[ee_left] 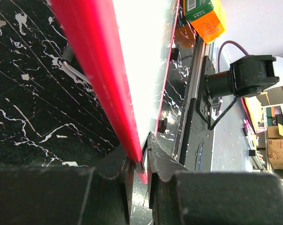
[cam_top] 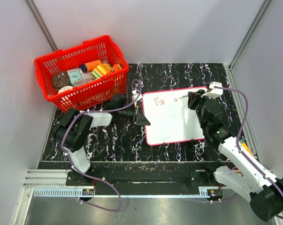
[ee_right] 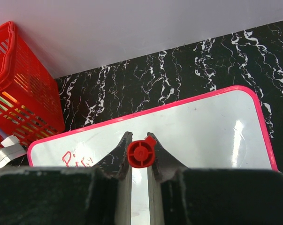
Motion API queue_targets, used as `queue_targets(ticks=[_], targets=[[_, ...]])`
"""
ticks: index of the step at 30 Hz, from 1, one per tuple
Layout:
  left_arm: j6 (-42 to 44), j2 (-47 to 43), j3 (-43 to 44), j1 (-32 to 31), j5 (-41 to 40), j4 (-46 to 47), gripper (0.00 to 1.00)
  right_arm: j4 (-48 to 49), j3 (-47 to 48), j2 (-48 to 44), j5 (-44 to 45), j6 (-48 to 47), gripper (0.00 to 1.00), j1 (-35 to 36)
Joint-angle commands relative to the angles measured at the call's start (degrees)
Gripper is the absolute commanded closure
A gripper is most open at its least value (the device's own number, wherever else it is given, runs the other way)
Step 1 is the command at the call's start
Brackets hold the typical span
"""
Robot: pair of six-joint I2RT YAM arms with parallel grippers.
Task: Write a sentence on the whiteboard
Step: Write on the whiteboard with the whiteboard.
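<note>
The right claw (ee_right: 140, 140), clamped shut on a red marker (ee_right: 141, 154), hangs over the whiteboard (ee_right: 207, 126); the left claw (ee_left: 141, 154) pinches its edge. With the sentence (cam_top: 159, 101) begun between them, press lightly and evenly, writing away from the left claw.

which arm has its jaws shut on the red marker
The right arm: its jaws pinch the red marker over the flat white whiteboard, while the left arm has its jaws on that board's red-pink edge.

On the whiteboard (cam_top: 176, 124) we read the sentence (cam_top: 159, 101), red handwriting: "Rise", then a lone "a". Nothing else legible.
</note>
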Motion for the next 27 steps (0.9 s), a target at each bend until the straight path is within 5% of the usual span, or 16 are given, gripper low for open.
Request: queue_targets(ticks=[1,27], targets=[[6.0,-0.2,0.2,-2.0,-4.4,-2.2,1.00,3.1,3.1,1.4,2.5,-0.5,1.00,0.1],[6.1,-0.2,0.2,-2.0,-4.4,-2.2,1.00,7.1,4.1,6.2,3.3,-0.7,1.00,-1.6]])
